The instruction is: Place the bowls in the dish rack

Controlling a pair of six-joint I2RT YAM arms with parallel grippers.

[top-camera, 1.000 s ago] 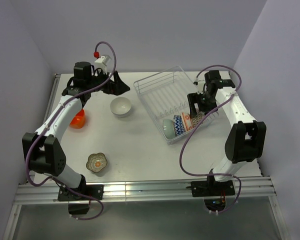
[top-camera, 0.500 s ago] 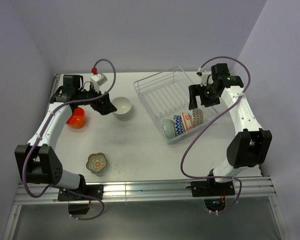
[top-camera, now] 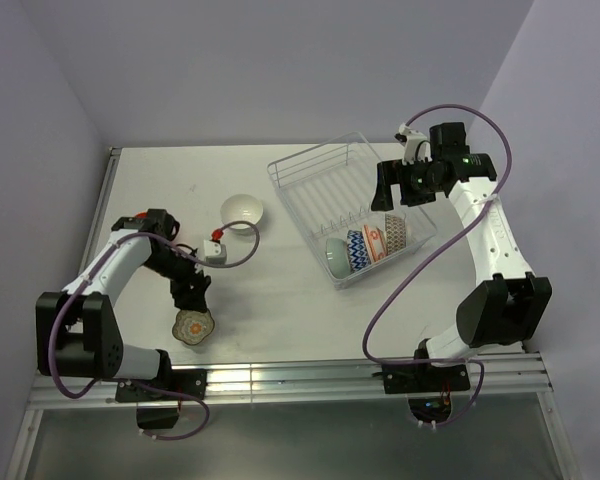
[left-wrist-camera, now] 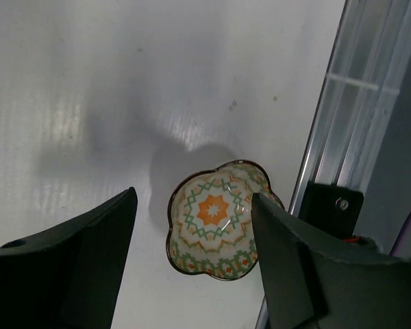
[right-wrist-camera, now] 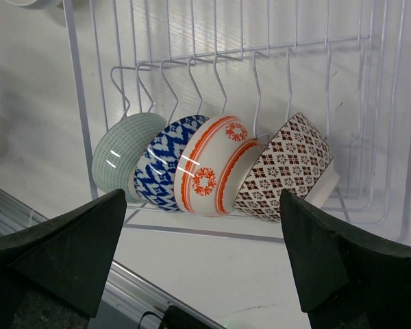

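The scalloped flower-shaped bowl (top-camera: 193, 326) sits near the table's front left. In the left wrist view the bowl (left-wrist-camera: 216, 219) lies between my fingers. My left gripper (top-camera: 192, 297) hangs open just above it, not touching. The white bowl (top-camera: 243, 211) sits at mid-table. The clear dish rack (top-camera: 310, 175) holds the teal bowl (right-wrist-camera: 120, 161), blue-patterned bowl (right-wrist-camera: 157, 164), orange-white bowl (right-wrist-camera: 209, 164) and red-patterned bowl (right-wrist-camera: 288, 168), all on edge in a row. My right gripper (top-camera: 398, 195) is open and empty above that row. The orange-red bowl is hidden by my left arm.
An aluminium rail (left-wrist-camera: 356, 89) runs along the table's front edge just beside the flower bowl. The rack's far rows of prongs (right-wrist-camera: 260, 41) stand empty. Walls close the table on the left, back and right.
My left arm has swung from the back of the table, past the white bowl, down to the flower bowl at the front. My right gripper has risen and drawn back from the racked bowls.
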